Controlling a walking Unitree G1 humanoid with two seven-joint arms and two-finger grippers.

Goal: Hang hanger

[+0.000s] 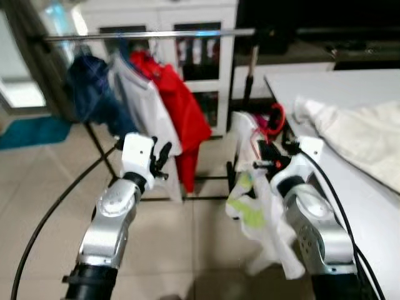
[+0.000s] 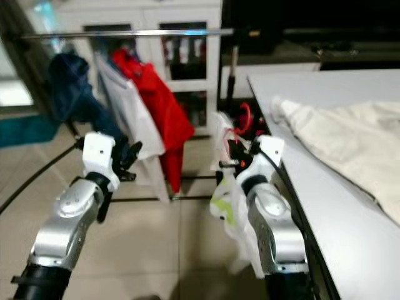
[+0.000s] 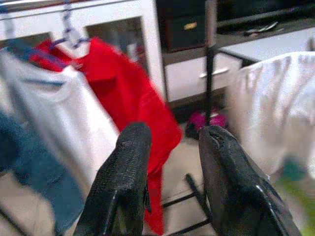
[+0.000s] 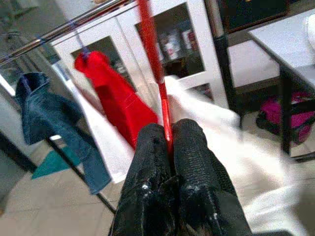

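Right gripper (image 4: 170, 147) clamped on a red hanger (image 4: 153, 59), which carries a white garment (image 1: 265, 219) draped below the wrist, just beside the white table (image 1: 350, 94). Left gripper (image 3: 170, 162) has its fingers apart, holding nothing, raised near the hung clothes. Clothes rail (image 1: 150, 35) stands ahead; on it a blue garment (image 1: 90, 94), a white shirt (image 1: 144, 106) and a red shirt (image 1: 181, 106). Rail looks bare past the red shirt, toward the robot's right.

Step in hand, by my reading: carry the hanger up to the rail. Hook itself is blurred, probably pointing up. To do it well: raise the hook above the bar, cross over that bare stretch, lower until it seats, then release. Keep the garment from snagging the rack's upright.
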